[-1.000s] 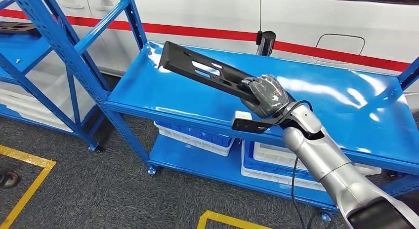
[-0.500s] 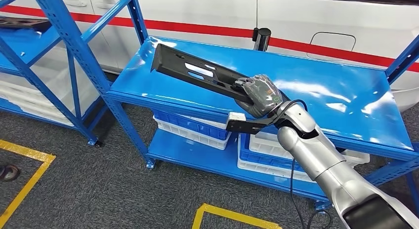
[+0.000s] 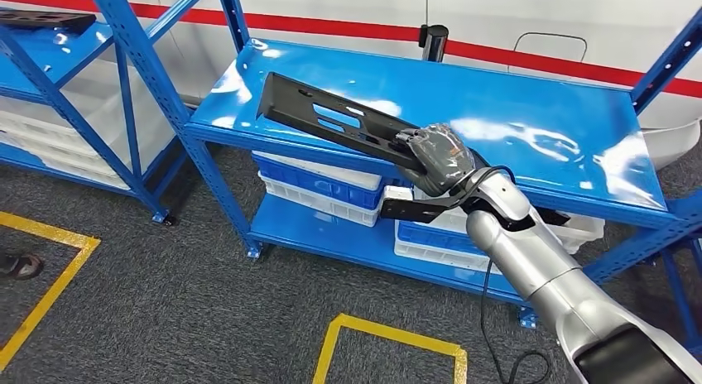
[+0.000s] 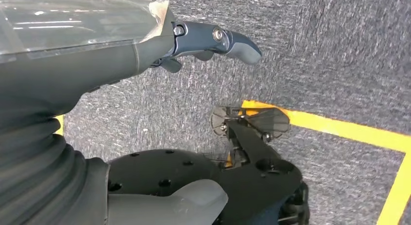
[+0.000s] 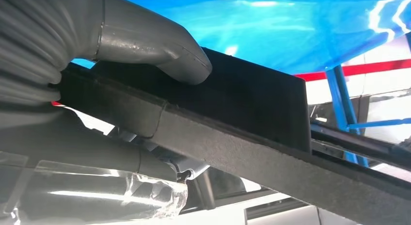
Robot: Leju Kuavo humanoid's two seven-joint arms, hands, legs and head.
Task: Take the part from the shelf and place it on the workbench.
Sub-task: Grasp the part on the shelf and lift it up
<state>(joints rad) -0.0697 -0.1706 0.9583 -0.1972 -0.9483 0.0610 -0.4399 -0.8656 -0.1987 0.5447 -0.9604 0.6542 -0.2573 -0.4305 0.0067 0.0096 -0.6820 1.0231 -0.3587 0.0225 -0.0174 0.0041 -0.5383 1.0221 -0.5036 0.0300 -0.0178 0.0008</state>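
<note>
Right hand (image 3: 439, 158) clamped on end of long black slotted plastic part (image 3: 331, 119), held tilted above glossy blue metal shelf top (image 3: 530, 127). Left hand (image 4: 145, 40) empty, fingers apart, over grey carpet floor (image 4: 329, 50).

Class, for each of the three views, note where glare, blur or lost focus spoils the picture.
Head view: white glare patches on the glossy blue shelf top, and the black part stays sharp. Right wrist view: the part's near edge is in focus, the background washed out bright. Left wrist view: the left hand is sharp, the carpet crisp.
</note>
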